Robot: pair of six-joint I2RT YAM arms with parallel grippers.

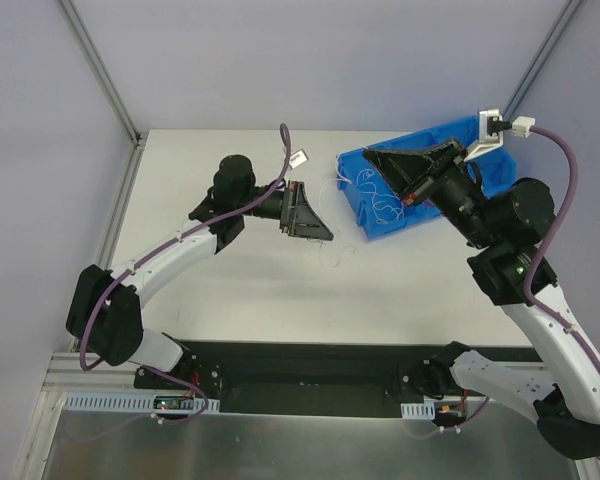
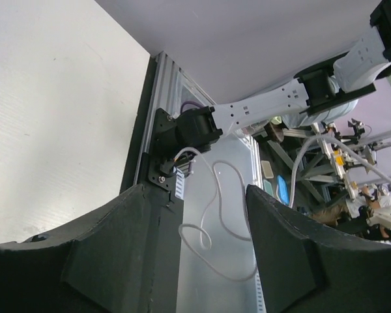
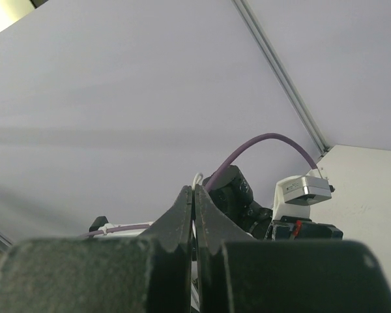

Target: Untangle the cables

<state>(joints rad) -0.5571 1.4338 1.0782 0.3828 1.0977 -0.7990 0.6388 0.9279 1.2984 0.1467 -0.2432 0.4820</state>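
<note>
**Counter and Its Load**

White counter (image 1: 230, 290), seen from above. A blue bin (image 1: 375, 222) rests on its far right part, set askew to the counter's edges. A thin, curly white cable hangs in the air over the bare surface, just beside the left gripper. More white strands lie inside the bin.

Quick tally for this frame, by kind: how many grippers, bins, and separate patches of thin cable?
Grippers: 2 (left gripper, right gripper)
Blue bin: 1
Cable patches: 2 (cables in the bin, loose cable in the air by the left gripper); single strands are too thin to count
Total: 5
</note>
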